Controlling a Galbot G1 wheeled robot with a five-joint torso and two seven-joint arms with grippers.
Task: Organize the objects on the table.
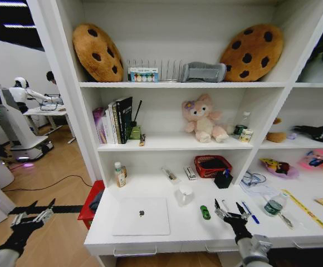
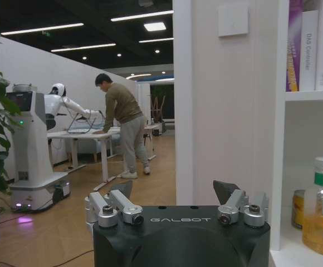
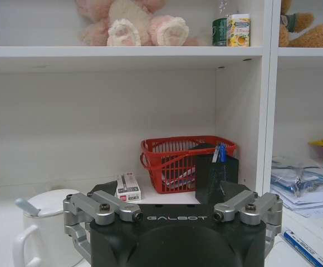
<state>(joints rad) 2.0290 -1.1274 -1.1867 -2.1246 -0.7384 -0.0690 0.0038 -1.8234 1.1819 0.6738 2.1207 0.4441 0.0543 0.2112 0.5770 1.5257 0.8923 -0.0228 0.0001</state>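
My white desk [image 1: 167, 236] carries the closed silver laptop [image 1: 142, 216] near its front edge, left of the white mug [image 1: 185, 194]. My right claw [image 1: 231, 212] hovers low over the desk's front, fingers spread wide with nothing between them, the tiny green toy car [image 1: 205, 212] just to its left and the blue pen [image 1: 250, 212] just to its right. My left claw [image 1: 33, 213] hangs off the desk's left end above the floor, likewise spread and empty.

We see a smooth matt silver laptop [image 1: 141, 216] on the glossy white table [image 1: 172, 233], a red plastic mesh basket [image 1: 212, 165], and fuzzy cloth cookie cushions [image 1: 97, 52].
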